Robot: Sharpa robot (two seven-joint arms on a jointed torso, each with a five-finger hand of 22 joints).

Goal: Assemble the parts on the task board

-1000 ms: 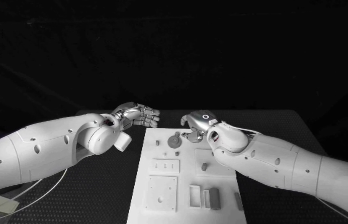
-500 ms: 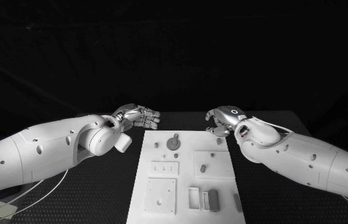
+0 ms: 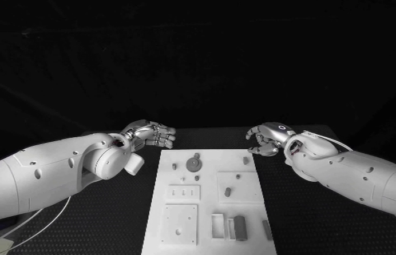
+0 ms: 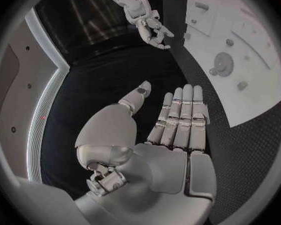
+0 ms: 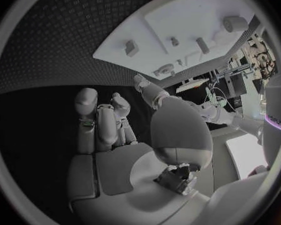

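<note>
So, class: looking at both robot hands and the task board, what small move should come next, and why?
Probably bring the right robot hand back over the task board toward a loose part. Both it and the left robot hand hold nothing, off the board's far corners.

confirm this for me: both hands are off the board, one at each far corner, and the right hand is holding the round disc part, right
Not quite. The right hand holds nothing: the right wrist view shows its fingers curled over a bare palm. The round disc part lies on the task board, as the head view shows. The rest stands: both it and the left hand are off the board, one at each far corner.
</note>
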